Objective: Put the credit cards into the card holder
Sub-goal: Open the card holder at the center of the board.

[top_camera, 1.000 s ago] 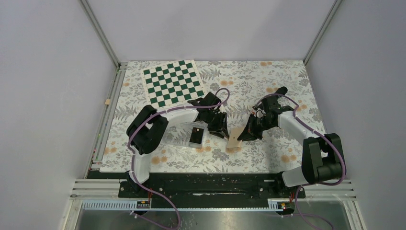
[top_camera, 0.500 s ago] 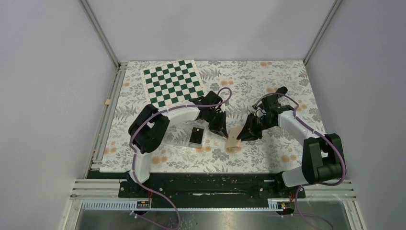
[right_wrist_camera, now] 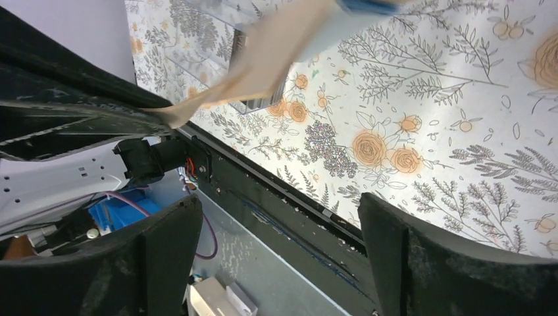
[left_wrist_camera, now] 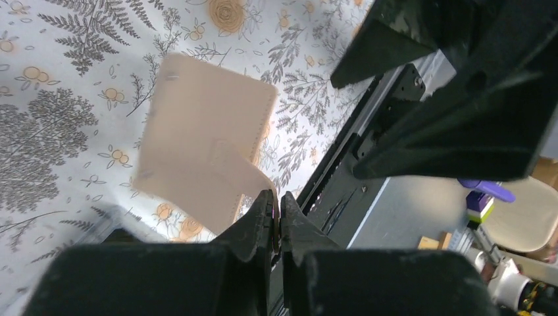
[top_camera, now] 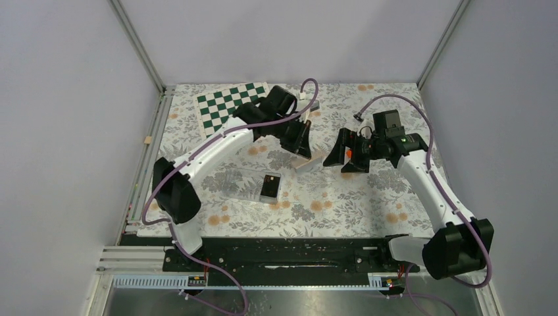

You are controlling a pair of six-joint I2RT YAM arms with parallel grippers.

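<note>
Progress: early stage. No card shows inside the card holder (left_wrist_camera: 201, 148). One black credit card (top_camera: 270, 187) lies in the clear tray (top_camera: 235, 178), near left on the counter (top_camera: 368, 197); no other cards are visible. Judged outstanding: opening the holder, fetching the card, sliding it in.

Location: the holder is off the counter at mid-scene, hanging tilted between the two arms.

Left pincer (left_wrist_camera: 277, 212): pressed together on a small tab at the holder's edge.

Right pincer (top_camera: 343, 157): spread wide just right of the holder, gripping nothing.

Appearance: flat tan rectangle with a stitched border. A strip of light blue lining shows in the right wrist view, blurred.
</note>
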